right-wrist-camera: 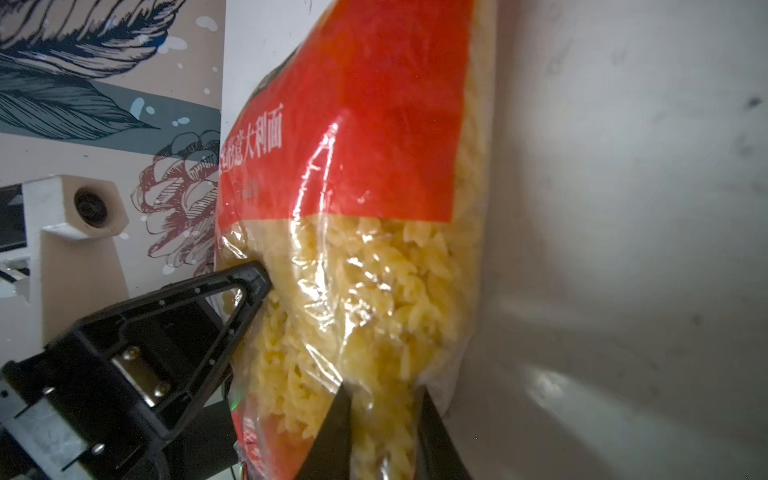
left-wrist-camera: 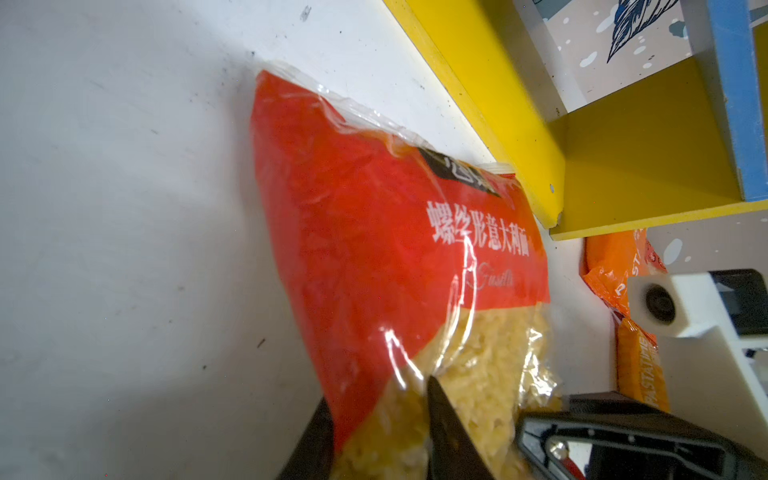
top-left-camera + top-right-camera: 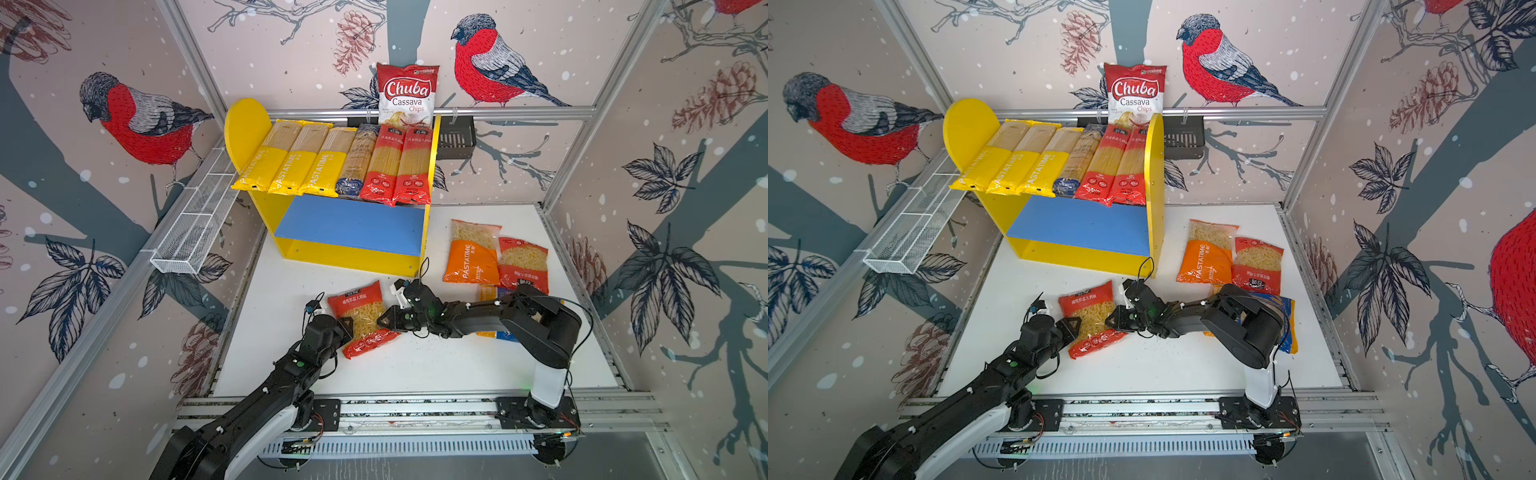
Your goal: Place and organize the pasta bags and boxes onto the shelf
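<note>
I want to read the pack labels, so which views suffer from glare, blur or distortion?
Left wrist view: white glare streaks cross the red fusilli bag, yet its print reads. Right wrist view: heavier glare on the same bag, print blurred and cropped. Both top views: evenly lit, sharp, wide-lens splay at the edges.

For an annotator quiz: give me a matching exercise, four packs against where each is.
Things:
1 red fusilli bag
2 yellow PASTATIME packs
3 orange PASTATIME bag
4 Chuba chips bag

Places:
A behind the shelf
B on the table, right of the shelf
C pinched by left gripper and right gripper
D on top of the shelf

Pairs: 1-C, 2-D, 3-B, 4-A
</note>
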Robot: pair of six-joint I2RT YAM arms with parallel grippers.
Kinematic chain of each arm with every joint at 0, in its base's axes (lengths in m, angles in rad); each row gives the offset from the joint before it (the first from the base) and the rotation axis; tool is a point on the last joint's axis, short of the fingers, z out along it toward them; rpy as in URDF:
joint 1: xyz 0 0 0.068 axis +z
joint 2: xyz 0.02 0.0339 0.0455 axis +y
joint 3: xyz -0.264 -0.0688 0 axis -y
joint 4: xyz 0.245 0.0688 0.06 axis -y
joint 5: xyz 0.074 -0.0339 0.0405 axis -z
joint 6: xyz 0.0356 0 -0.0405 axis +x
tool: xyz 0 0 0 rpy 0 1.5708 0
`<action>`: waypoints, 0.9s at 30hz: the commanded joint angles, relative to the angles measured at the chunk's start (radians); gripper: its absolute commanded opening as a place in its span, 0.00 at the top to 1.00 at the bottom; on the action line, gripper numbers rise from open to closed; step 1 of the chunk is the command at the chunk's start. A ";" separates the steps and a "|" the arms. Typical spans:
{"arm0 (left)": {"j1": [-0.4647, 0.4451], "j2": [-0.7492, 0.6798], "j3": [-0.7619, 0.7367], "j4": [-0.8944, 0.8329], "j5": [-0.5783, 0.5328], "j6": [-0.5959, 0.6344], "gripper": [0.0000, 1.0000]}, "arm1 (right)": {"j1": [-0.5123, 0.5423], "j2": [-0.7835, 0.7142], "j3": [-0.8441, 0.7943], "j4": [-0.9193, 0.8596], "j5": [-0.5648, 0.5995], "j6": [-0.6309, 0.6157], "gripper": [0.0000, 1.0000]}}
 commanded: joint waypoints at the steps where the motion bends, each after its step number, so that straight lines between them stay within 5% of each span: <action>1: 0.003 -0.009 0.017 -0.005 0.014 0.019 0.73 | 0.015 -0.024 -0.015 0.093 -0.053 0.054 0.83; 16: 0.012 -0.143 0.202 -0.212 -0.009 0.091 0.87 | 0.061 -0.238 -0.045 0.177 0.134 -0.021 0.97; 22: 0.102 -0.144 0.339 -0.327 -0.032 0.195 0.78 | 0.069 -0.286 -0.003 0.249 0.268 -0.108 1.00; 27: 0.309 -0.100 0.411 -0.305 0.119 0.267 0.63 | 0.073 -0.270 0.088 0.299 0.351 -0.194 1.00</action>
